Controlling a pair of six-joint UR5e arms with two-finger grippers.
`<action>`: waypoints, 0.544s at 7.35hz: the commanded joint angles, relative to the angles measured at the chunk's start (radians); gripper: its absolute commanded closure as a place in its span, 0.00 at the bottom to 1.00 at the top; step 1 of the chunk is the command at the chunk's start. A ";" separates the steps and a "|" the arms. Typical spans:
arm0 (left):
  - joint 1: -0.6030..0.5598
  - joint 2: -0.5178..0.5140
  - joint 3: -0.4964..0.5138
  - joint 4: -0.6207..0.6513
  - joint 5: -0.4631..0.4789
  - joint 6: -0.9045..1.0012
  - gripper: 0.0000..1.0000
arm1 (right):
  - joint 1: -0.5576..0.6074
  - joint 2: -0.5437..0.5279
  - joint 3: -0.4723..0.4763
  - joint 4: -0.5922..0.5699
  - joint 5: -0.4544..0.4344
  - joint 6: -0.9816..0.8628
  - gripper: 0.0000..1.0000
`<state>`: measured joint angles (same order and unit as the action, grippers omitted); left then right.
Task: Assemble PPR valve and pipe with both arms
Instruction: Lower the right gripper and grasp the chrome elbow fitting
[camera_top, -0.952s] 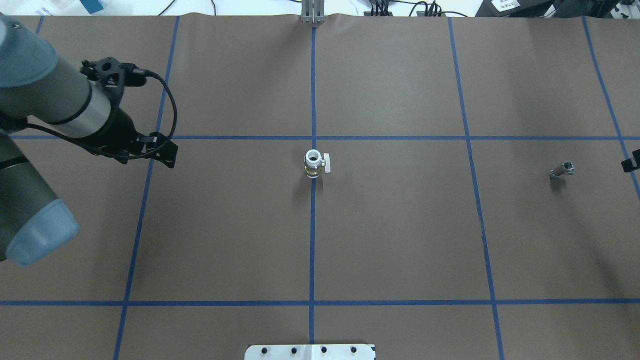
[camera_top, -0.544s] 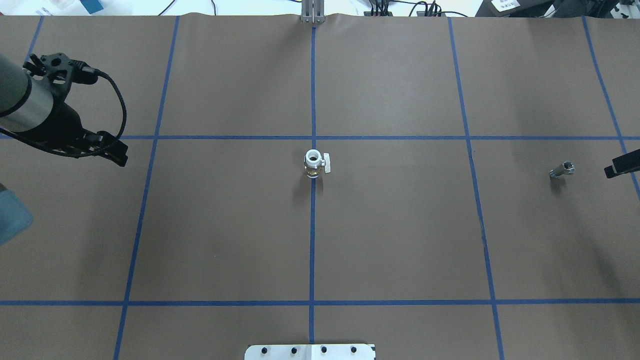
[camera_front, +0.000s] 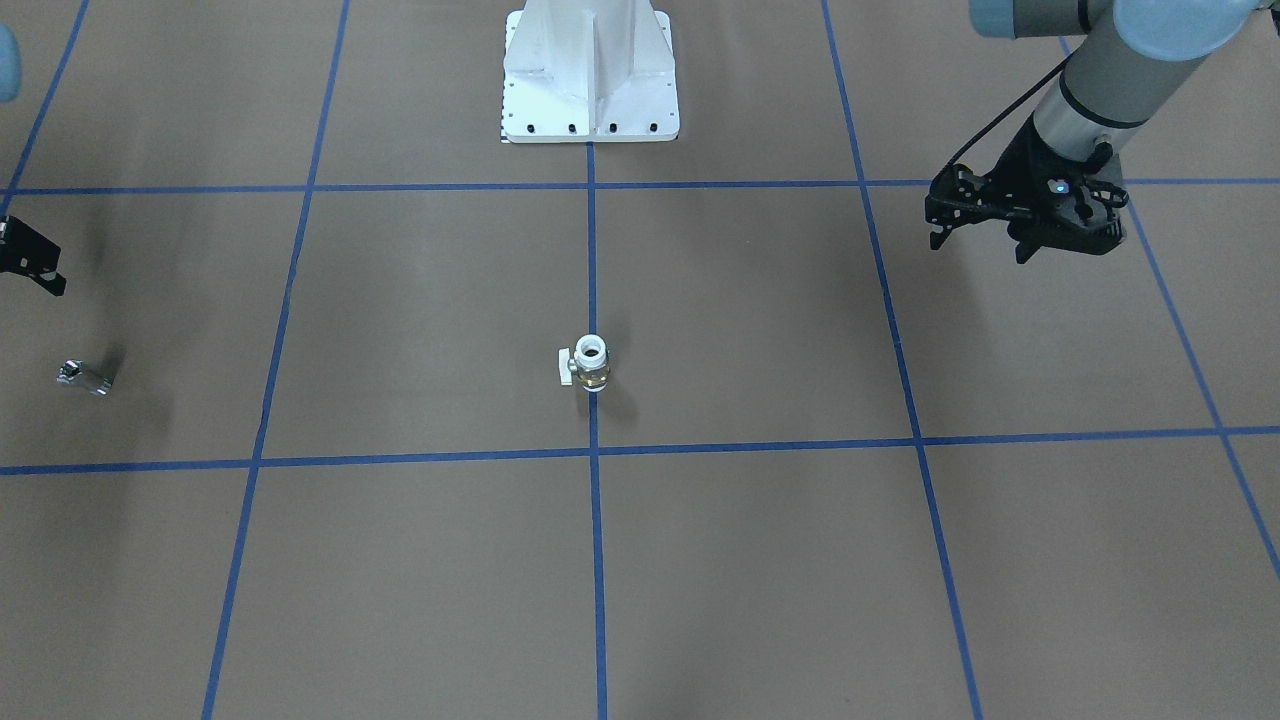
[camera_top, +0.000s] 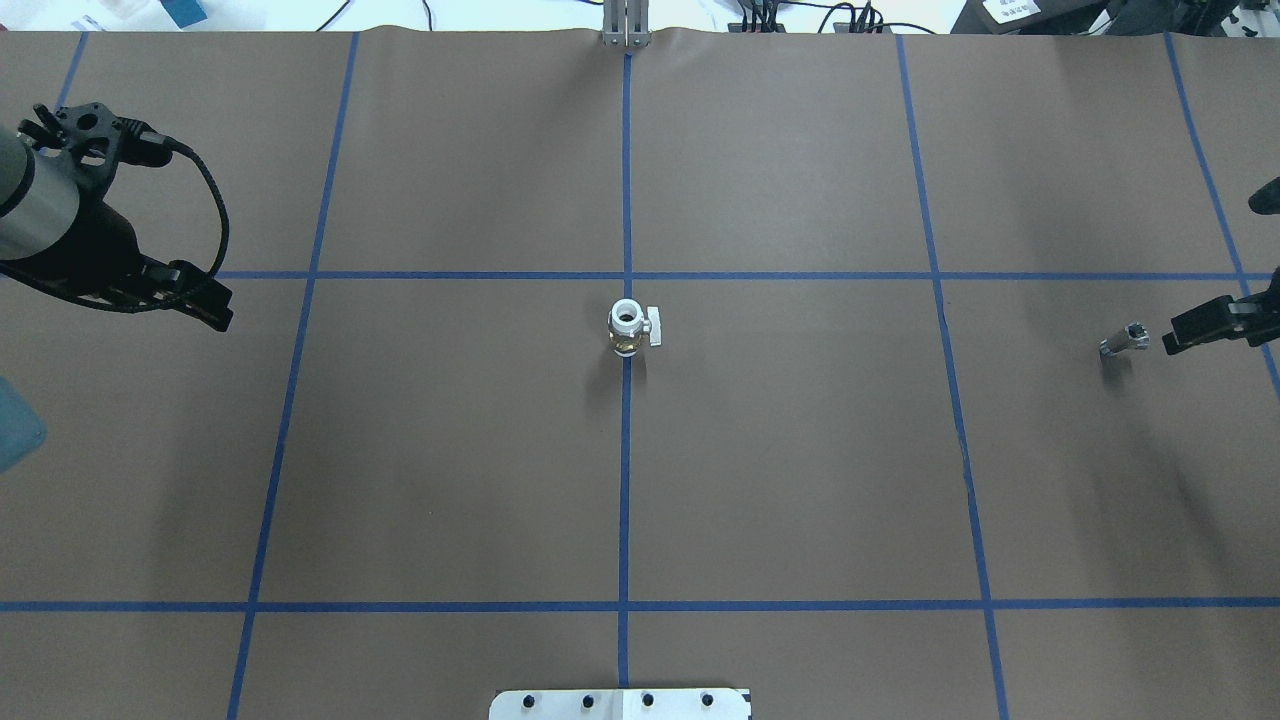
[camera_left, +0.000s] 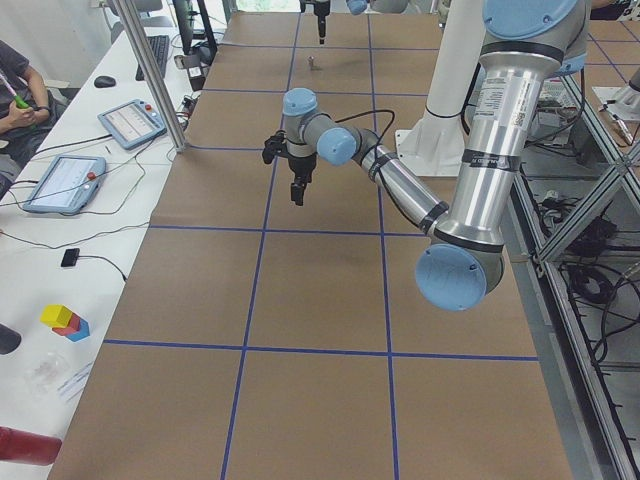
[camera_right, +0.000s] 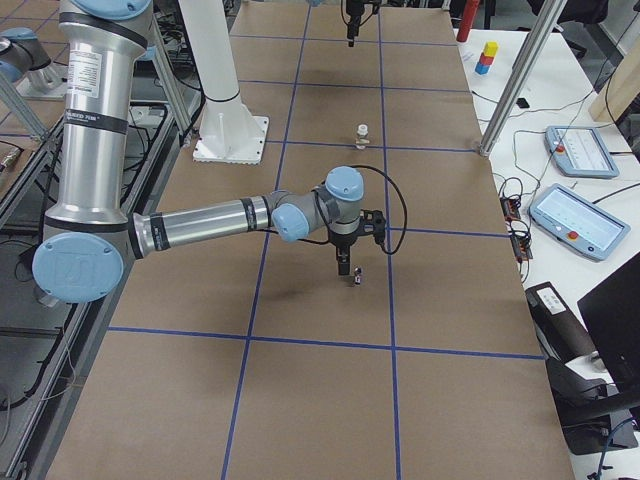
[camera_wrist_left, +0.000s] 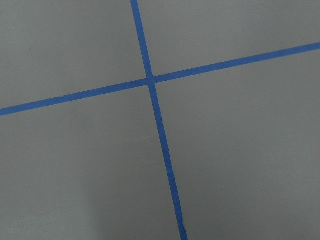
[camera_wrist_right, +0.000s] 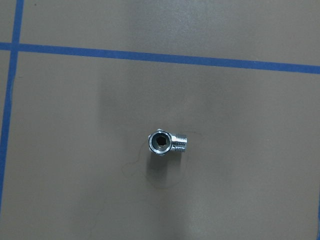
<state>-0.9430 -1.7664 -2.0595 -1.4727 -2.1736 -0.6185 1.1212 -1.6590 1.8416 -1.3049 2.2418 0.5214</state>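
While neither fitting is held, the PPR valve (camera_top: 629, 328) stands upright at the middle of the table (camera_top: 800, 480), right on the centre blue tape line (camera_top: 624, 480). White ring end up, brass middle under it, small white handle sticking out toward the robot's right.

Pipe (camera_top: 1124, 340) sits by itself on the right part of the table, well apart from the valve. In the right wrist view its hex-socket opening faces the camera and a threaded stub juts out sideways.

Right gripper (camera_top: 1185, 333) hangs just beside the pipe on the edge side, apart from it. Right arm (camera_right: 200, 225) stretches out low over the table from the robot's side. Fingers are open, though only part of the gripper shows at the picture edge in the overhead and front views.

Left gripper (camera_top: 205, 303) is over the left part of the table, pointing down, well apart from both fittings. Left arm (camera_left: 500, 150) bends over from the robot's side. Its wrist view shows only brown cover and a tape crossing (camera_wrist_left: 150, 80). Fingers are open.

White bolted pedestal (camera_front: 590, 80) stands at the middle of the robot-side edge. A tablet (camera_left: 130, 122) lies on the white bench past the far edge.
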 joint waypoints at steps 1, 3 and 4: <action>0.000 -0.001 -0.001 0.000 0.001 0.000 0.01 | -0.058 0.102 -0.082 0.001 -0.031 0.031 0.02; 0.000 -0.002 -0.002 0.000 0.001 -0.001 0.01 | -0.069 0.111 -0.119 0.001 -0.044 0.029 0.06; 0.000 -0.001 -0.002 0.000 0.001 -0.001 0.01 | -0.069 0.126 -0.148 0.003 -0.047 0.026 0.07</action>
<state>-0.9434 -1.7681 -2.0612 -1.4726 -2.1722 -0.6192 1.0552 -1.5492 1.7258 -1.3032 2.2007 0.5498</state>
